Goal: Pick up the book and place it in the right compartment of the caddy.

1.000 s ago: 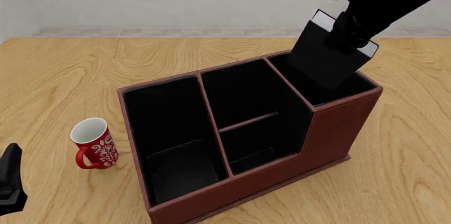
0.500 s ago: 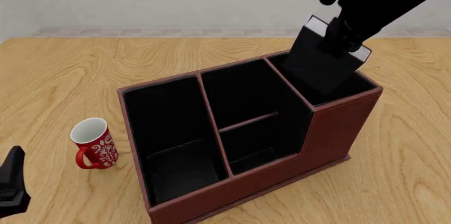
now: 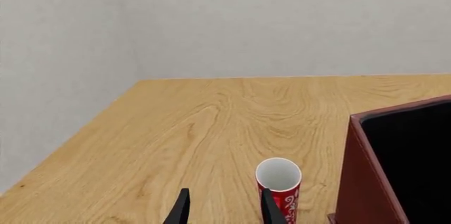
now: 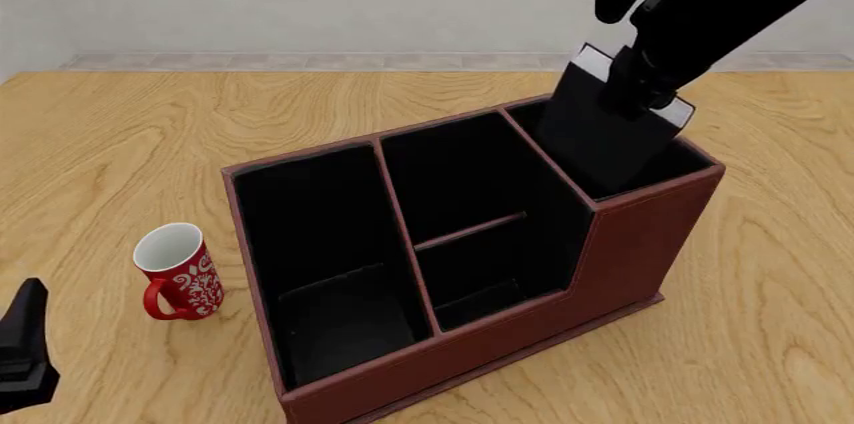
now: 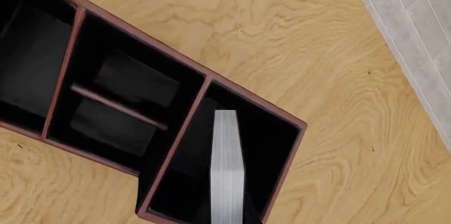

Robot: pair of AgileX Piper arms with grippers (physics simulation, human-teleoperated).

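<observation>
Lower and more upright than a second ago, the book (image 4: 603,134) now has its bottom end inside the right compartment (image 4: 667,166) of the caddy (image 4: 627,244), where earlier it hung tilted with more of its black cover above the rim. The right gripper (image 4: 641,69) is clamped on the book's upper end, and the right wrist view looks straight down the white page edges (image 5: 227,166) into the black-lined section. The book stands between that section's walls, nearer the divider side; whether it touches a wall or the floor cannot be told. Judging from this, insertion is nearly done and what remains is to finish the descent and let go. The left gripper (image 3: 224,211) idles near the desk's front left corner, its fingers narrowly parted and empty, just beside the red mug (image 4: 178,271)
</observation>
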